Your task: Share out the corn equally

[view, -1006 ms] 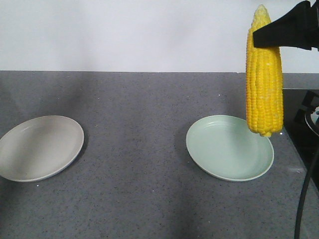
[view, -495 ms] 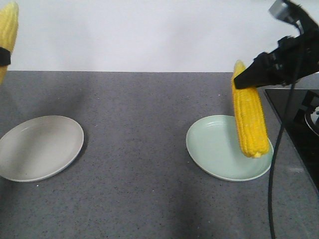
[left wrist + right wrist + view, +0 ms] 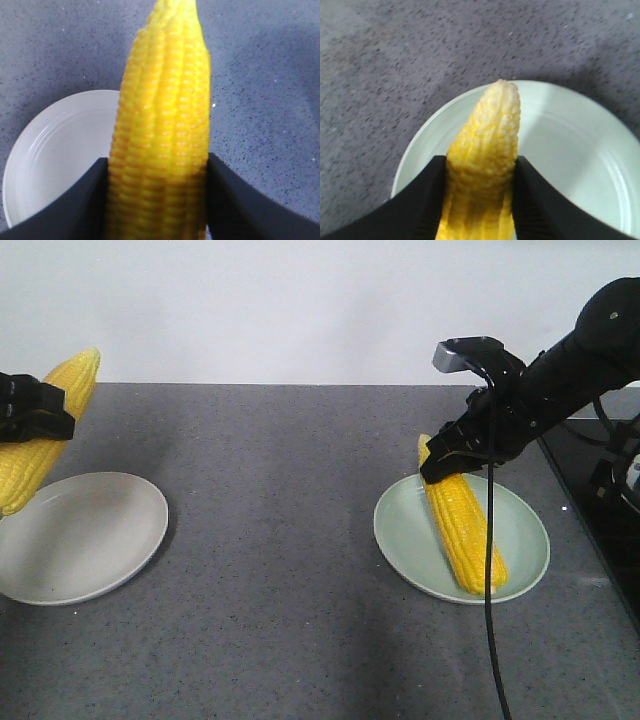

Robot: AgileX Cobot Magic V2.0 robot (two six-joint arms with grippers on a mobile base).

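Note:
One yellow corn cob (image 3: 464, 531) lies slanted across the pale green plate (image 3: 525, 530), its far tip still pinched by my right gripper (image 3: 455, 455), which is shut on it. The right wrist view shows that cob (image 3: 485, 160) between the black fingers (image 3: 422, 200) over the green plate (image 3: 580, 150). A second corn cob (image 3: 45, 430) hangs tilted above the far left edge of the grey-white plate (image 3: 90, 535), with my left gripper (image 3: 35, 410) shut on it. In the left wrist view this cob (image 3: 162, 130) fills the frame, the white plate (image 3: 60, 150) below.
Both plates rest on a dark grey speckled counter (image 3: 270, 570) against a white wall. A black cooktop (image 3: 600, 490) sits at the counter's right edge, close behind the right arm. A black cable (image 3: 490, 620) hangs down in front of the green plate.
The right arm has lowered its cob from hanging upright over the green plate to lying on it. The left gripper has come down and inward with its cob, now over the white plate's edge.

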